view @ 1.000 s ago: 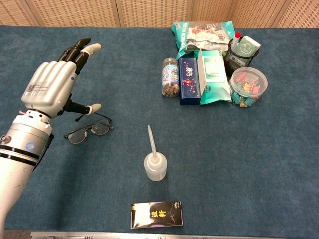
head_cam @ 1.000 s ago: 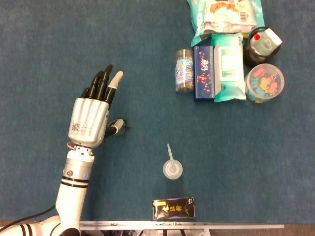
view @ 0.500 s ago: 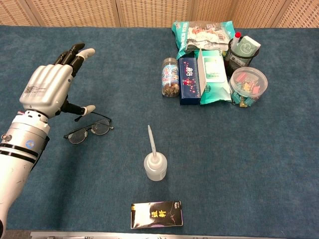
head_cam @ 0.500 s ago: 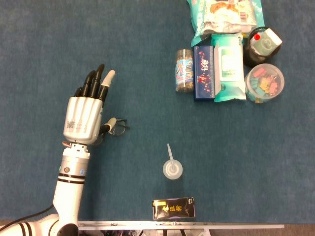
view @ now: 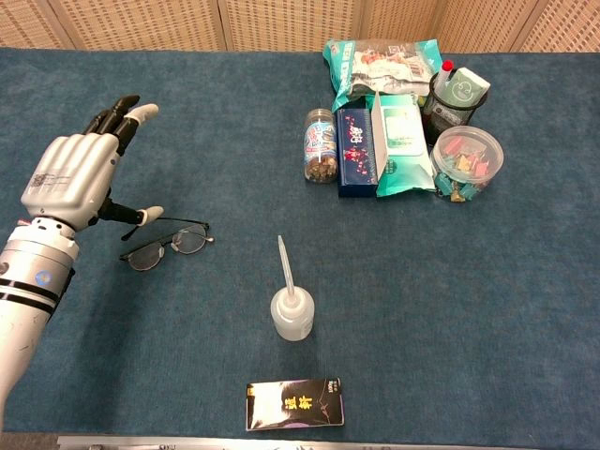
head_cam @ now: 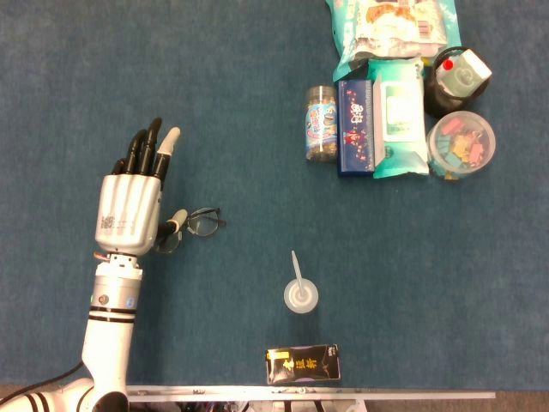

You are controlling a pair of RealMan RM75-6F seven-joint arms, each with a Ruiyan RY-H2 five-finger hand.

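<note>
My left hand (head_cam: 130,203) (view: 73,176) hovers flat over the blue table with its fingers stretched out and close together, holding nothing. A pair of dark-rimmed glasses (head_cam: 193,227) (view: 166,245) lies just to its right, near the thumb tip and apart from it. A squeeze bottle with a long nozzle (head_cam: 299,290) (view: 291,305) stands near the middle front. A black packet with gold lettering (head_cam: 302,363) (view: 294,404) lies at the front edge. My right hand is in neither view.
At the back right sits a cluster: a snack bag (head_cam: 390,26), a small jar (head_cam: 320,122), a dark blue box (head_cam: 354,127), a teal wipes pack (head_cam: 400,118), a dark cup (head_cam: 455,79) and a clear tub of clips (head_cam: 461,142). A wicker screen (view: 281,21) backs the table.
My left hand has drawn back to the left and toward the front, uncovering more of the glasses. Nothing else has moved.
</note>
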